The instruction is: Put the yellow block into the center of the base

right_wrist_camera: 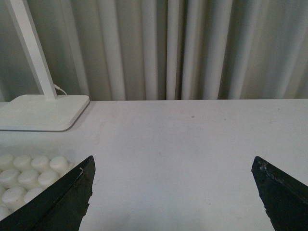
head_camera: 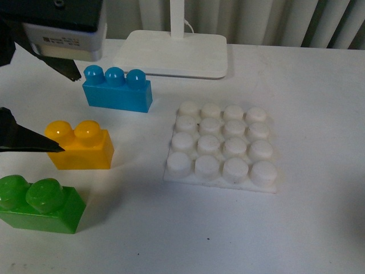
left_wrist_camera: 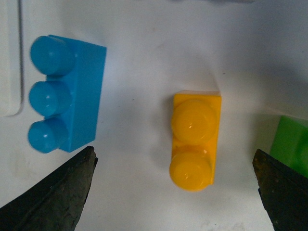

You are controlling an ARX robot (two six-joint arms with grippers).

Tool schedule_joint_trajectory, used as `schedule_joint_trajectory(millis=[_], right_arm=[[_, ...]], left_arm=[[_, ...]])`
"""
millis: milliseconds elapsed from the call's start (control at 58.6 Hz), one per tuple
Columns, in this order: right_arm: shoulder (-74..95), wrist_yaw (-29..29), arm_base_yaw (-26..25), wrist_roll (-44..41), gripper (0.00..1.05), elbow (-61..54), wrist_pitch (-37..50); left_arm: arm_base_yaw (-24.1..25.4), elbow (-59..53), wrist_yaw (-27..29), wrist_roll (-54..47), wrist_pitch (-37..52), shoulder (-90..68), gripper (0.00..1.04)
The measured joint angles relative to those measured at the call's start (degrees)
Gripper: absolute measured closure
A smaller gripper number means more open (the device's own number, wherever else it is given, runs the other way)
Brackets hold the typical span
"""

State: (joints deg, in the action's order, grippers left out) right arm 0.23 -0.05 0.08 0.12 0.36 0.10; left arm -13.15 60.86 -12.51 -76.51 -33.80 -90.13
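Note:
The yellow block point(head_camera: 80, 145), orange-yellow with two rounded studs, lies on the white table left of the base point(head_camera: 222, 148), a square white plate of round studs. My left gripper point(head_camera: 65, 111) hangs open above the block, one finger on either side. In the left wrist view the yellow block point(left_wrist_camera: 195, 139) lies between the wide-apart fingers of the left gripper point(left_wrist_camera: 174, 155), untouched. My right gripper point(right_wrist_camera: 173, 166) is open over bare table with nothing between its fingers, and a corner of the base point(right_wrist_camera: 29, 175) shows beside it. The right gripper is outside the front view.
A blue three-stud brick point(head_camera: 117, 91) lies behind the yellow block, and a green two-stud brick point(head_camera: 40, 202) lies in front of it. A flat white lamp foot point(head_camera: 174, 54) with a pole stands at the back. Curtains point(right_wrist_camera: 192, 48) hang behind the table.

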Motion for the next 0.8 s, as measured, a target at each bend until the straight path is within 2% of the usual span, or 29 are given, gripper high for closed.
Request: schedule_joint_trajectory(millis=[614,665,801], right_arm=[[0.00,0.00,0.00,0.00,0.09,0.00,0.00],[0.00,0.00,0.00,0.00,0.09,0.00,0.00],[0.00,0.00,0.00,0.00,0.09,0.00,0.00]], left_arm=[[-0.57,6.05,0.50,-0.44,-3.72,-9.57,0.07],[-0.57,6.05,0.48,-0.44,-3.65,-9.92,0.11],[-0.74,6.05,0.44,-0.44,-3.63,-10.80,0.33]])
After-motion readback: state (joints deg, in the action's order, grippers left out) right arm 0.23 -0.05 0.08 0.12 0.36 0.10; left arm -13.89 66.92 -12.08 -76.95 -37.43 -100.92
